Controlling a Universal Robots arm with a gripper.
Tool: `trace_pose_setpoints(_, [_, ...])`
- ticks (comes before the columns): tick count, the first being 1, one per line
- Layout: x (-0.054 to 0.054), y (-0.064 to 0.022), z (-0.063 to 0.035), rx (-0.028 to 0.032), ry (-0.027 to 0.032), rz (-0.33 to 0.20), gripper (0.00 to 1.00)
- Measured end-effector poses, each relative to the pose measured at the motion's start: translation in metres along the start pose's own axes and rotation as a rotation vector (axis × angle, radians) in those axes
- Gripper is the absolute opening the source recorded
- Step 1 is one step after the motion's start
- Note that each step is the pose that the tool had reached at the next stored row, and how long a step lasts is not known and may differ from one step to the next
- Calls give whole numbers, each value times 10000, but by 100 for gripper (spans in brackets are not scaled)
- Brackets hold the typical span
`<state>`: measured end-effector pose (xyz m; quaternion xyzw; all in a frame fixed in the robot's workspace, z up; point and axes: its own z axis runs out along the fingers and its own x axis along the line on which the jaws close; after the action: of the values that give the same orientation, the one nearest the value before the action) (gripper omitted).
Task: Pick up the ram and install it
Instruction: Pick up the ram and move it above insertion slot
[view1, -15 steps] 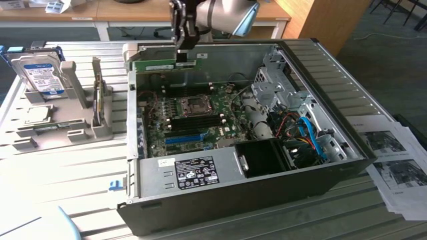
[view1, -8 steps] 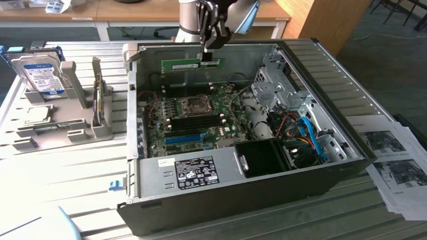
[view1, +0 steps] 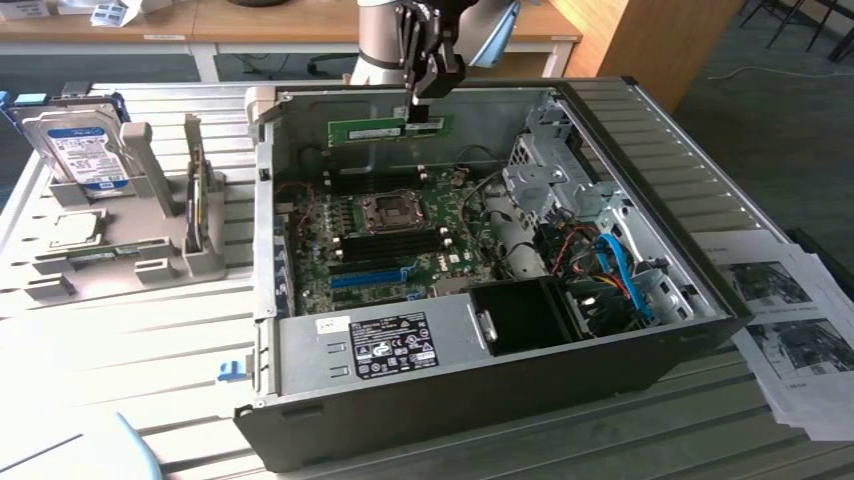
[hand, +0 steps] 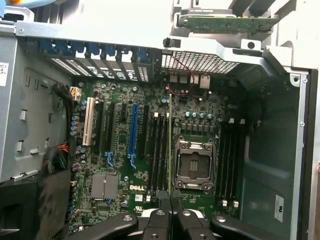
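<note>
The pincer (hand: 171, 204) sits closest to the lens in the wrist view, its two black fingers (hand: 161, 212) pressed almost together. In the exterior view it is clamped on the ram (view1: 380, 131), gripping the stick near its end toward the exterior view's right. The ram hangs level in the air, flat face toward the exterior camera, above the open case (view1: 667, 150). It is over the far part of the board (view1: 400, 240) and clear of it. Below the pincer run black memory slots (hand: 159, 145), with the open CPU socket (hand: 193, 165) just beside them and more black slots (hand: 227, 155) on its other side. Further across the board are a blue slot (hand: 133, 127), a white slot (hand: 90, 121) and a silver heatsink (hand: 105, 186). Near the case's front, blue cables (view1: 627, 270) curl beside a black box (view1: 527, 315). Outside the case, at the exterior view's left, a hard drive (view1: 83, 150) stands upright in a grey rack (view1: 134, 250) on the slatted worktop (view1: 147, 340), well apart from the ram. Printed papers (view1: 787, 320) lie at the exterior view's right, beside the case.
</note>
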<state>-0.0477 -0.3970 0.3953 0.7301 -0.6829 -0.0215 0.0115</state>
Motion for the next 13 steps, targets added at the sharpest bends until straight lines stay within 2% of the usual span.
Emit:
trace_pose_setpoints(4, [0, 0, 4, 7, -1, 1, 11])
trace_pose_setpoints(13, [2, -6, 131, 145, 8, -2, 11])
